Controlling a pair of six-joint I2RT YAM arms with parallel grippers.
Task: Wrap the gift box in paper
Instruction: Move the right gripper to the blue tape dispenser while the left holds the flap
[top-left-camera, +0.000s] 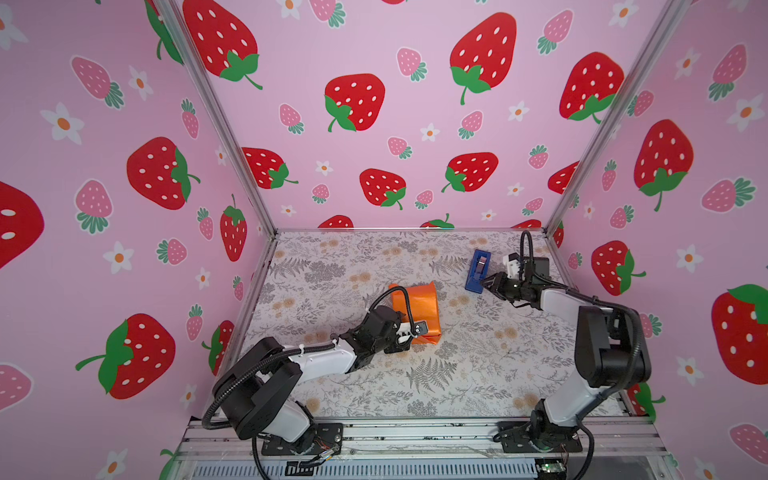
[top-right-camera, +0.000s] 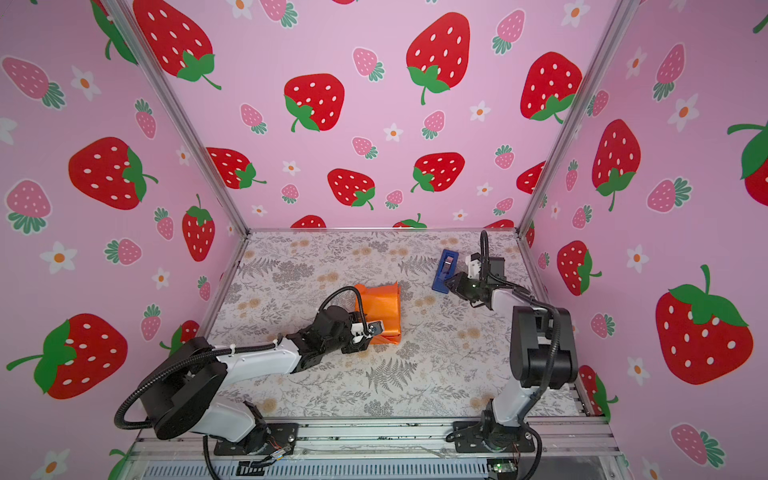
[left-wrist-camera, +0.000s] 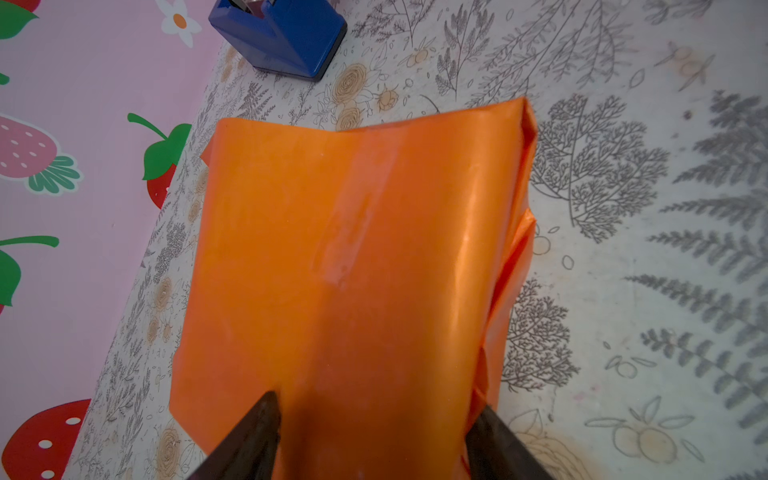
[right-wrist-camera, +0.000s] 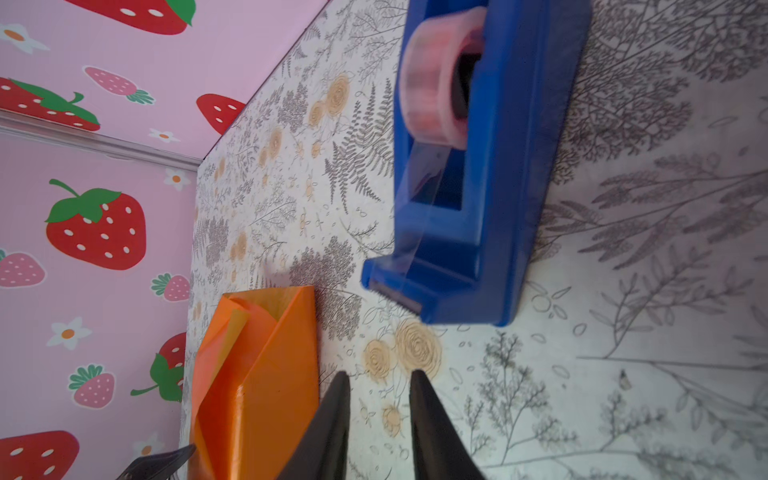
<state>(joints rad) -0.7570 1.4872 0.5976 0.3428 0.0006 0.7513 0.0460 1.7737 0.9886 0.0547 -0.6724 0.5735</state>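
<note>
The silver aluminium rail (top-left-camera: 415, 434) carrying both arm bases lies nearest in both top views, and beyond it the floral-printed table (top-left-camera: 457, 374) holds the work. The glossy orange wrapping paper (left-wrist-camera: 353, 249) is folded around the gift box, which is wholly hidden inside it. This parcel lies near the middle of the table, well apart from the blue plastic tape dispenser (right-wrist-camera: 507, 208) toward the far right corner. The left gripper (left-wrist-camera: 378, 401) straddles the parcel's near end with its fingers against both sides, so it appears to clamp the paper. What looks like a strip of clear tape (left-wrist-camera: 353, 232) runs along the top seam, yet the far end flaps (right-wrist-camera: 241, 328) gape, showing pale yellow inner paper. The right gripper (right-wrist-camera: 379, 374) hovers just beside the dispenser's cutter, fingers slightly apart and empty. Fetching tape seems the next step, and the risks lie there. A pull could drag the dispenser rather than tear a strip, tape could curl onto a finger, and a slackened left hold could let the untaped folds spring open.
</note>
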